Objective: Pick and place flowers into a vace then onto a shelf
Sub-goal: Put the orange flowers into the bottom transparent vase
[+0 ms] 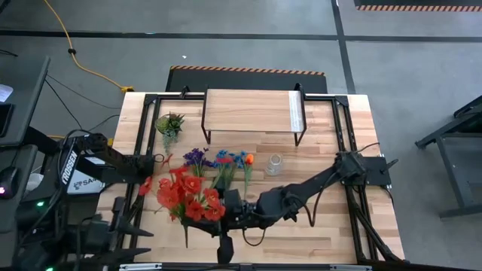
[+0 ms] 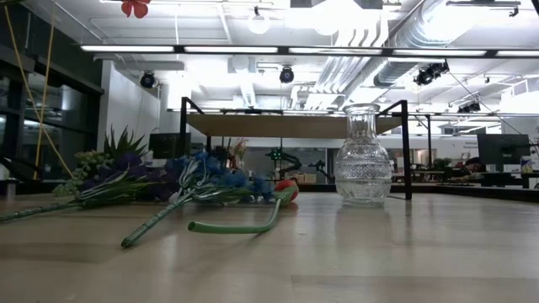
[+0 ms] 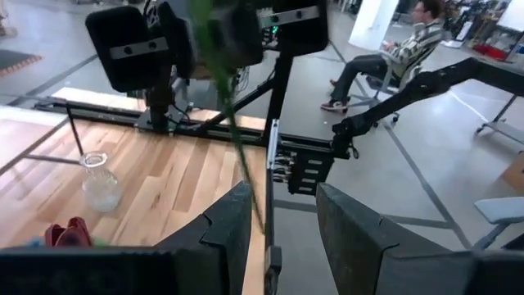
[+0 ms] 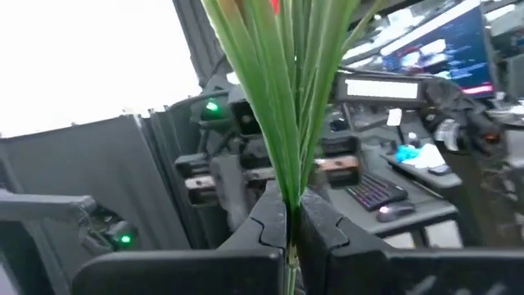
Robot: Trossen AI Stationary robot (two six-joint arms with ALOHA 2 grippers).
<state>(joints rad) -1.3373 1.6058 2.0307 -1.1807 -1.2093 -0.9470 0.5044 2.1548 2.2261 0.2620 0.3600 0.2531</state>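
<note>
Pick step: right hand (image 4: 288,221) clenched on red flower bunch stems (image 4: 286,98), near the surface's front edge. Left hand (image 3: 282,217) part-open and empty, just short of one thin stem (image 3: 237,139). Next: pass stems to left hand; glass vase (image 1: 275,164), mid-surface; shelf (image 1: 252,111) at back edge.

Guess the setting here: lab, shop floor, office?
Likely a robotics lab in an open industrial workspace: exposed ceiling ducts, bare concrete floor with a yellow cable, and a person seated at the side.
</note>
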